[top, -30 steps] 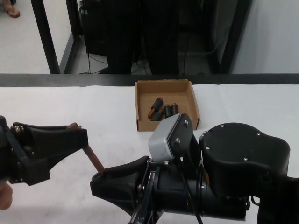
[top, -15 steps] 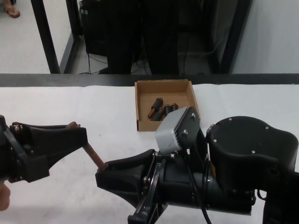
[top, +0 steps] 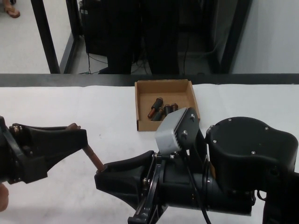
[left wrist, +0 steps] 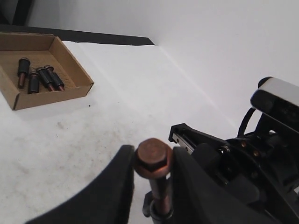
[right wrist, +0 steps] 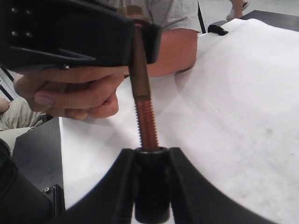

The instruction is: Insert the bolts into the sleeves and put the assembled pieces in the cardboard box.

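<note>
The bolt (left wrist: 153, 157) was clamped just under its copper hex head between the two fingers of the left hand (left wrist: 153, 163), which was clenched on it. Its shank ran out of that hand at a slant toward the right hand (right wrist: 150, 161), and the threaded end met the open mouth of the black sleeve (right wrist: 150, 186). The first threads sat at or just inside the rim, and how deep they went could not be told. The right hand was closed around the sleeve, one finger on each side, holding it in line with the bolt. Both hands were raised above the white desk (top: 70, 107), facing each other, with the bolt bridging the gap between them.

The cardboard box (top: 140, 105) stood on the desk well apart from both hands, on the far side of them, with its open top up. Four assembled pieces (left wrist: 45, 77) lay inside it, black sleeves with copper bolt ends showing, grouped close together on the box floor.
</note>
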